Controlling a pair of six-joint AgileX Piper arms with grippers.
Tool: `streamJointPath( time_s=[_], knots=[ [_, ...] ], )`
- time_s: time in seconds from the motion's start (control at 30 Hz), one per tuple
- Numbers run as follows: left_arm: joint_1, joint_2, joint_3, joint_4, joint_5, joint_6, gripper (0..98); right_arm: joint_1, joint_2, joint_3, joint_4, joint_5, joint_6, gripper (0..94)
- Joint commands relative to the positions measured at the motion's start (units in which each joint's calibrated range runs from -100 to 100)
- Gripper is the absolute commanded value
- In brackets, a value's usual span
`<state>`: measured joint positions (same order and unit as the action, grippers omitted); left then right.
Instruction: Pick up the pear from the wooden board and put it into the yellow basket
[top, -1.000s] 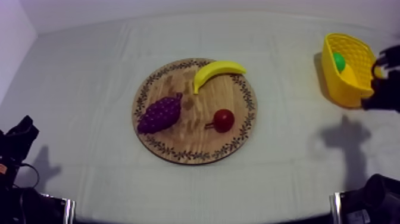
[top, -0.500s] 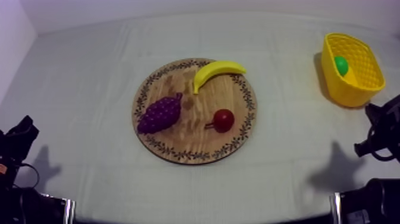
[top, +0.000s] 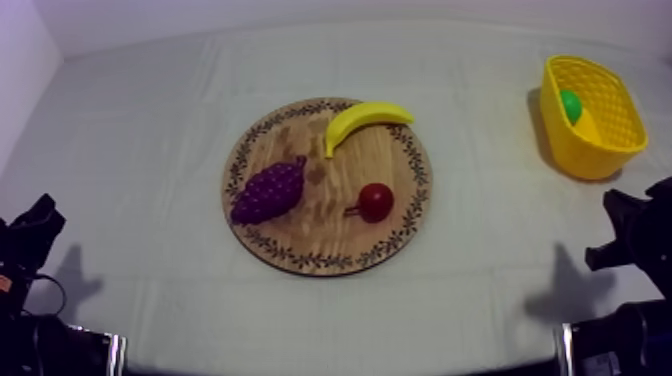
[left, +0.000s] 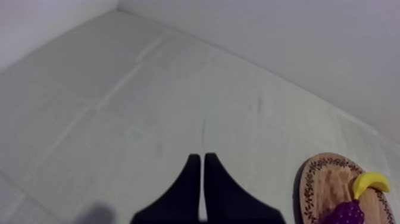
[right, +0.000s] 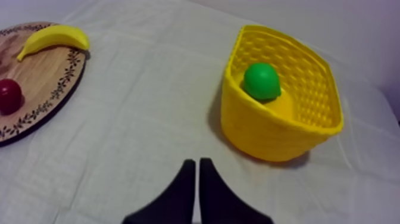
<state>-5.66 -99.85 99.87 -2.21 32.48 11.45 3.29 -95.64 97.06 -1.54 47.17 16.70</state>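
Black on pale grey at the near edge: the right pincer hangs low over the counter, its two fingers pressed together on nothing, nose aimed left of the basket. On my left side the left pincer matches it, fingers together and empty, low at the near left and well apart from the fruit.

Mid-counter sits the wooden board, carrying the grapes, the small red fruit and, at its far rim, the banana.

Farther off, at the right, stands the yellow basket, and there's the pear, green, lying inside against the basket's wall. By my reading the job looks done.

So what could spoil it? The right arm is the closest thing to the basket. A careless swing forward could clip the near wall or the rim, and a light basket would likely skid or tip and spill the pear. A sweep to the left could catch the board's rim and set the small red fruit rolling.

Room, though, is generous. There is a broad bare stretch between board and basket, more bare counter left of the board, and a clear strip along the near edge where both arms sit. The tight spot is the basket's own corner, toward the counter's far right.
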Motion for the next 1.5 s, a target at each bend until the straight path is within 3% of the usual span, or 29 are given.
streamJointPath(
  time_s=[0.0,0.23,0.4,0.83,1.47],
  knots=[
    [0.0,0.0,0.0,-0.02,0.0,0.0,0.1,0.1,0.0,0.0,0.0,-0.1,-0.2,0.6],
    [0.0,0.0,0.0,-0.02,0.0,0.0,0.1,0.2,0.0,0.1,0.1,-0.3,1.2,0.4],
    [0.0,0.0,0.0,-0.02,0.0,0.0,0.1,0.9,0.0,1.7,0.6,-5.2,3.2,0.4],
    [0.0,0.0,0.0,-0.02,0.0,0.0,0.1,2.0,0.0,2.7,0.6,-9.2,-7.0,0.4],
    [0.0,0.0,0.0,-0.02,0.0,0.0,0.1,2.0,0.0,2.7,0.6,-9.3,-4.2,0.4]
  ],
)
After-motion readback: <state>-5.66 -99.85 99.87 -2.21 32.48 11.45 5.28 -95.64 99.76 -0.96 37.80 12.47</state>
